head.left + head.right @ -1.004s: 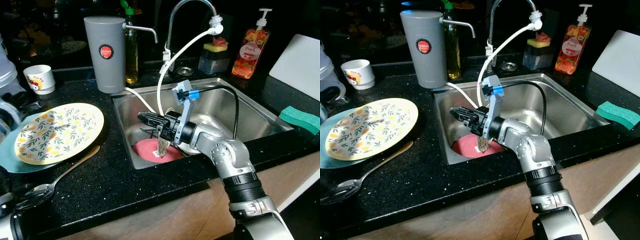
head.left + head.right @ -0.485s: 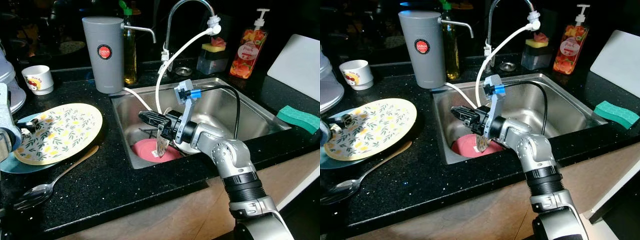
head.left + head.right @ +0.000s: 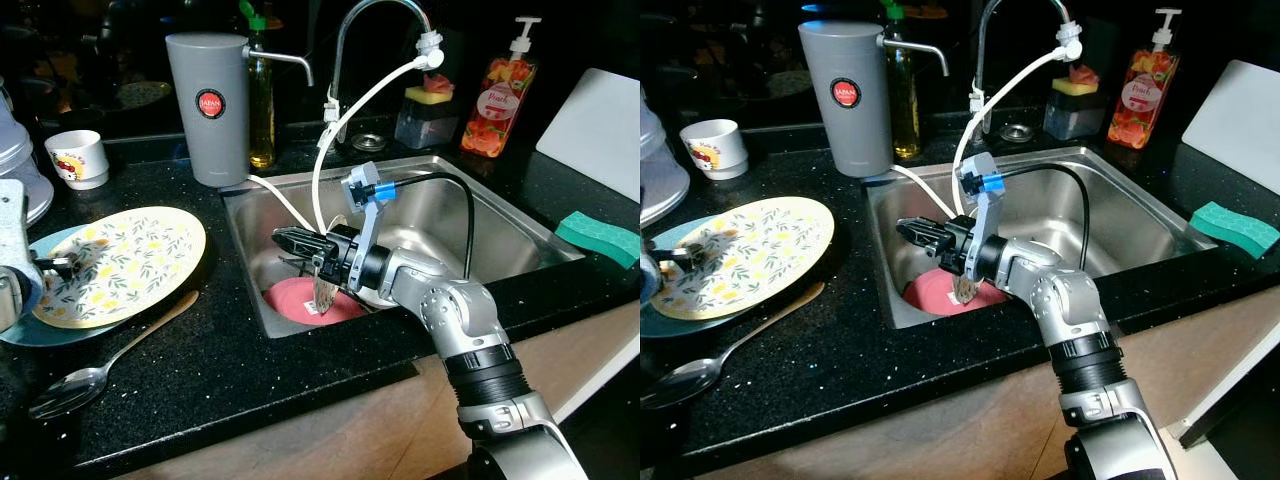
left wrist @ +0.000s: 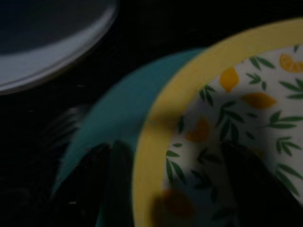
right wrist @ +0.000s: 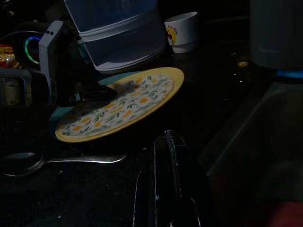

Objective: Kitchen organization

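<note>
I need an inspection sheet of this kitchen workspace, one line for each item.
Surface: black counter with steel sink.
Job's things: yellow plate on teal plate; pink dish in sink; spoon on counter.
Clutter: grey jug, cup, soap bottle, green sponge.
Grippers: left gripper at yellow plate's edge; right gripper over sink, fingers together.
Cables: white hose from tap; black cable on right arm.
Surroundings: dark, nothing seen.

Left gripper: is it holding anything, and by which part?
Nothing yet: the yellow floral plate has its left rim between the left gripper's open fingers, over the teal plate.
</note>
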{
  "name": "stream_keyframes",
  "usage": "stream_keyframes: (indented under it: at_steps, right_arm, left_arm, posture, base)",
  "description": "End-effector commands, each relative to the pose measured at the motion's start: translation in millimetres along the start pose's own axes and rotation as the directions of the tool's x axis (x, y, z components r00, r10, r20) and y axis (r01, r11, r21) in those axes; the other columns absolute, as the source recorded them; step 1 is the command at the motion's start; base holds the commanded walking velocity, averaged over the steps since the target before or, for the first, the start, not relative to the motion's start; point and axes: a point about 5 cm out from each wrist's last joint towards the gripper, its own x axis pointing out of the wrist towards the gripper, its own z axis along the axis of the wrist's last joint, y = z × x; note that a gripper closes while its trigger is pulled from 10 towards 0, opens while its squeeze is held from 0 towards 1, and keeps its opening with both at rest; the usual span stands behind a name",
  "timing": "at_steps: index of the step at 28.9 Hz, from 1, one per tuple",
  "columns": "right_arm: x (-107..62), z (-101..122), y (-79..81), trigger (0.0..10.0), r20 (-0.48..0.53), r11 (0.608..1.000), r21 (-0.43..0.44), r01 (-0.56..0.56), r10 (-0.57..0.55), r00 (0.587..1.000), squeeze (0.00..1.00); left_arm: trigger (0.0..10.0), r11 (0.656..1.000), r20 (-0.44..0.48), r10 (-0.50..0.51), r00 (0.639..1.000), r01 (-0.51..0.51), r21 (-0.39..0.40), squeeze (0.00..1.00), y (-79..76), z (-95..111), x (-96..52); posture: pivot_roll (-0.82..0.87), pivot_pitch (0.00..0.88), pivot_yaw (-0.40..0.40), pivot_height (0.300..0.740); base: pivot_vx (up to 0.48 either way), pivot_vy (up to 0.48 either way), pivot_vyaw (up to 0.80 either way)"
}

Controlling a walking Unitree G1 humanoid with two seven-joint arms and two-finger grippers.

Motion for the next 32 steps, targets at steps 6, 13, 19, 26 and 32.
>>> stream_keyframes:
  at_steps: [6,13,19,26,32]
  right_arm:
    - [-3.0,-6,1.8,10.0,0.018,1.0,0.02,0.022,-0.022,1.0,0.0]
    - [-4.4,-6,1.3,10.0,0.021,0.999,0.022,0.029,-0.03,0.999,0.0]
    - [-4.1,-5,0.7,10.0,0.023,0.999,0.018,0.032,-0.032,0.999,0.0]
    - [-3.0,-3,-0.4,10.0,0.024,0.999,0.015,0.034,-0.034,0.999,0.0]
    - [-1.9,-1,-1.0,10.0,0.027,0.999,0.012,0.036,-0.036,0.999,0.0]
  left_arm:
    - [0.0,0.995,-0.16,-0.083,0.984,0.09,0.035,0.0,-4.9,-19,4.0]
    - [0.0,0.993,-0.152,-0.122,0.981,0.121,-0.02,0.0,-8.7,-17,4.7]
    - [0.0,0.986,-0.087,-0.13,0.988,0.12,-0.113,0.0,-6.2,-7,6.0]
    - [0.0,0.946,-0.037,-0.244,0.969,0.229,-0.227,0.0,-21.1,-1,5.2]
    - [0.0,0.897,-0.013,-0.349,0.937,0.33,-0.295,0.0,-41.2,-1,4.7]
  posture:
    - [0.13,0.083,0.054,0.74]
    - [0.13,0.084,0.058,0.74]
    - [0.13,0.083,0.055,0.74]
    - [0.12,0.081,0.043,0.74]
    - [0.11,0.08,0.032,0.74]
  base:
    - [0.0,0.0,0.0]
    - [0.0,0.0,0.0]
    - [0.0,0.0,0.0]
    - [0.0,0.0,0.0]
    - [0.0,0.0,0.0]
